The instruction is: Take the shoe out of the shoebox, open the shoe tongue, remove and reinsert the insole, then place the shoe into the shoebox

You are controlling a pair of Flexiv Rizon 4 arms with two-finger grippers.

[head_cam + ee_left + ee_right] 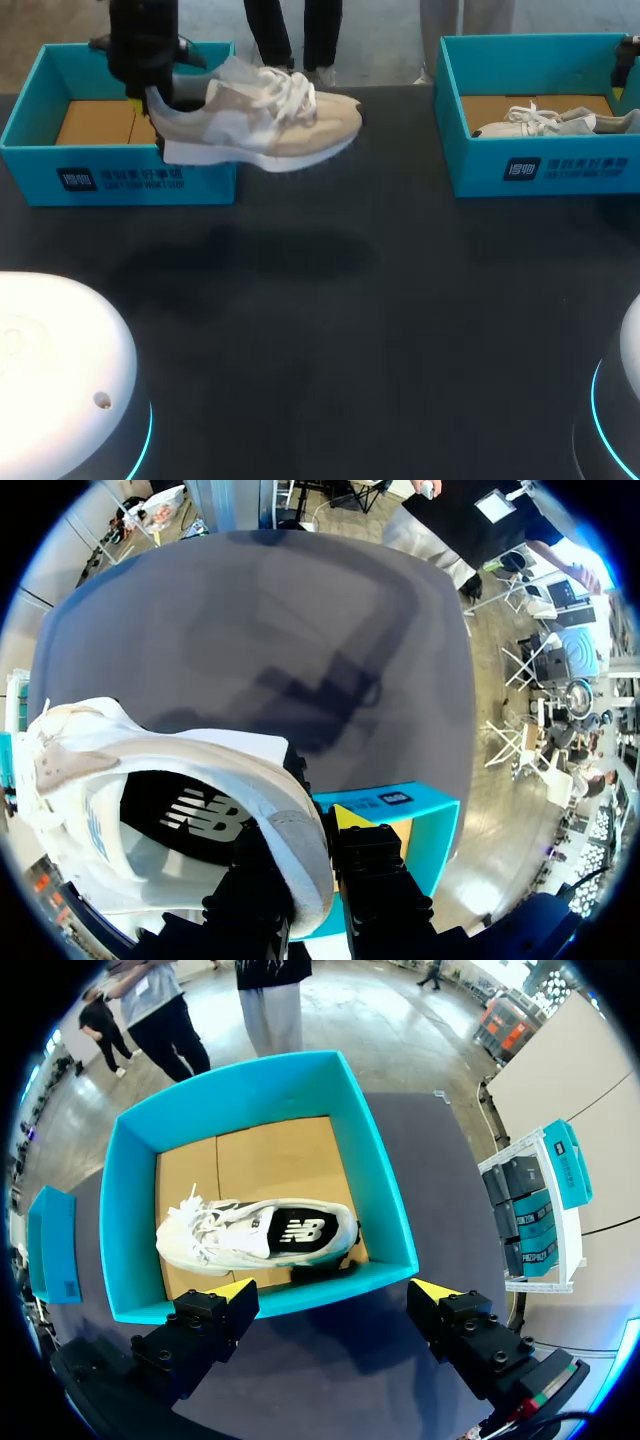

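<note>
Above the desk (320,330) by the left shoebox (120,175), the left hand (150,100) apparently grips the shoe (270,125) aloft by its heel, so removal looks done; tongue (238,72), insole (195,815) and reboxing remain.

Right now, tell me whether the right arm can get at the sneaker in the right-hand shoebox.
Probably yes: the right gripper is open, the lidless shoebox lies ahead of it, and nothing covers the sneaker inside.

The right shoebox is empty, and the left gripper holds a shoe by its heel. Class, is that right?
No: the right shoebox holds a white shoe, as the right wrist view shows. The left gripper does hold the beige shoe by its heel.
</note>
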